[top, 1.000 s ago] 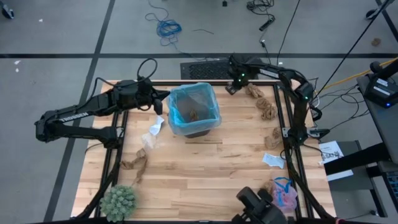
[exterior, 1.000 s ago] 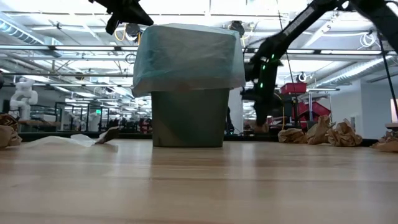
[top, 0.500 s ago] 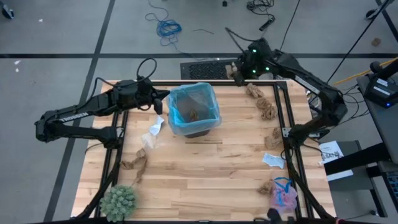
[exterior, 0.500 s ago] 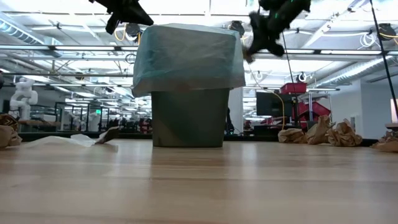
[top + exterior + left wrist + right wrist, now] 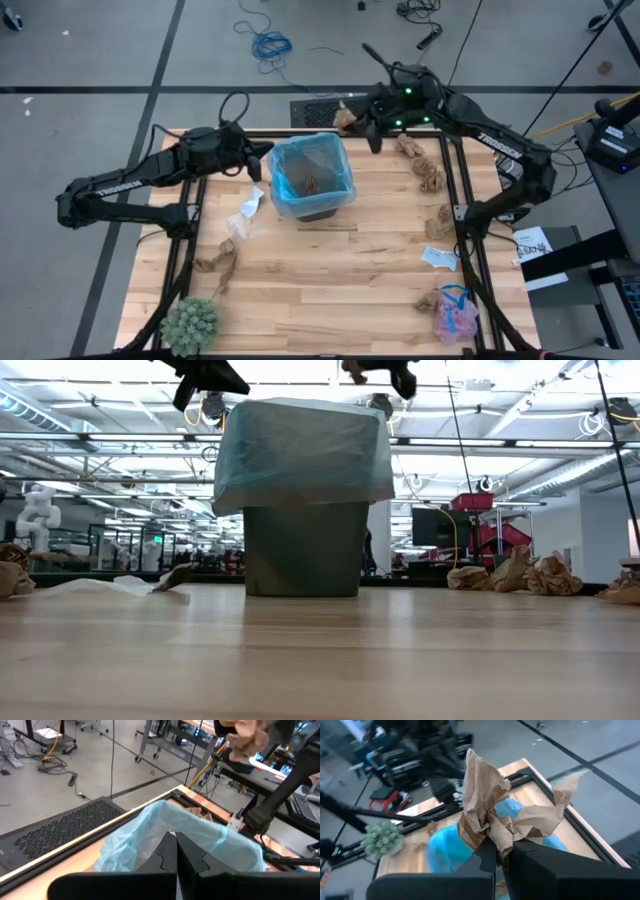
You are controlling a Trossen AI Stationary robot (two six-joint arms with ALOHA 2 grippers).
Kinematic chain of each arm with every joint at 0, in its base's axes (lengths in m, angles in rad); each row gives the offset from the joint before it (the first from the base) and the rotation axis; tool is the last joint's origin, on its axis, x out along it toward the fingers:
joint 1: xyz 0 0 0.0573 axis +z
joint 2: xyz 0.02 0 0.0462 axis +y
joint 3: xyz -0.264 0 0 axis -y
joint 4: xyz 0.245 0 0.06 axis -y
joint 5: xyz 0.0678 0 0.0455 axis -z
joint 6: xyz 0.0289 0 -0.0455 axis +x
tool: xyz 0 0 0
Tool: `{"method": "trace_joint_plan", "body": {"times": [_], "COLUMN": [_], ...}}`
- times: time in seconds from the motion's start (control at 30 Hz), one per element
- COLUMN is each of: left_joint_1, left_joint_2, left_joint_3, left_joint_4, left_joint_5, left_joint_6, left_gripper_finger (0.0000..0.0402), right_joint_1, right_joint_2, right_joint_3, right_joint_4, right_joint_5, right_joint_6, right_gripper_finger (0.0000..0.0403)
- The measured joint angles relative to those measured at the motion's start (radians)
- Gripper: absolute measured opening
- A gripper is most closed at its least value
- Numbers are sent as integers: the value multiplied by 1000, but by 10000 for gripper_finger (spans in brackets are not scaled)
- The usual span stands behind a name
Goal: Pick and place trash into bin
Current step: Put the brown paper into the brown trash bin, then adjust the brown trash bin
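The bin (image 5: 312,178), a dark wastebasket lined with a light-blue bag, stands at the far middle of the table, with brown scraps inside; it also shows in the low view (image 5: 305,490). My right gripper (image 5: 353,120) is raised near the bin's far right corner, shut on a brown paper wad (image 5: 344,115). The gripper shows at the top of the low view (image 5: 378,368). My left gripper (image 5: 260,160) is shut and empty, hovering just left of the bin's rim (image 5: 172,837). My right gripper pinches the brown paper wad by its lower crumpled part (image 5: 501,846) between its two fingers. The fingers come from the table's right, pointing left. The wad sticks out past the fingertips, lifted clear of the table, higher than the bin's rim (image 5: 352,366).
Brown wads (image 5: 430,178) lie along the right edge, with a white paper bit (image 5: 438,258) and the pink mesh puff (image 5: 455,315) nearer. At the left lie a white scrap (image 5: 248,205), a brown wad (image 5: 215,262) and the green spiky plant (image 5: 190,323).
My right gripper has risen from the table's far right part with the brown wad and swung toward the table's left, toward the bin. The wad is lifted clear, now higher than the bin's rim.
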Motion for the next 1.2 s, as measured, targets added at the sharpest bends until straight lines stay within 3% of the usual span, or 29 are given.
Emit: {"method": "trace_joint_plan", "body": {"times": [0.33, 0.63, 0.83, 1.03, 1.1, 1.2], "left_joint_1": [0, 0, 0, 0, 0, 0], "left_joint_2": [0, 0, 0, 0, 0, 4], "left_joint_3": [0, 43, 57, 66, 91, 138], "left_joint_4": [42, 52, 52, 44, -9, -146], "left_joint_5": [0, 0, 1, 196, 266, 289], "left_joint_6": [-4, 83, 100, 100, 98, 64], "left_gripper_finger": [0, 1, 37, 84, 89, 90], "right_joint_1": [70, 94, 100, 79, 67, 46], "right_joint_2": [225, 339, 344, 339, 336, 323], "right_joint_3": [232, 368, 398, 423, 435, 452], "right_joint_4": [-210, -321, -314, -310, -311, -318], "right_joint_5": [0, 57, 75, 76, 76, 76], "right_joint_6": [-106, -190, -204, -204, -204, -210], "right_gripper_finger": [27, 112, 174, 212, 218, 222]}}
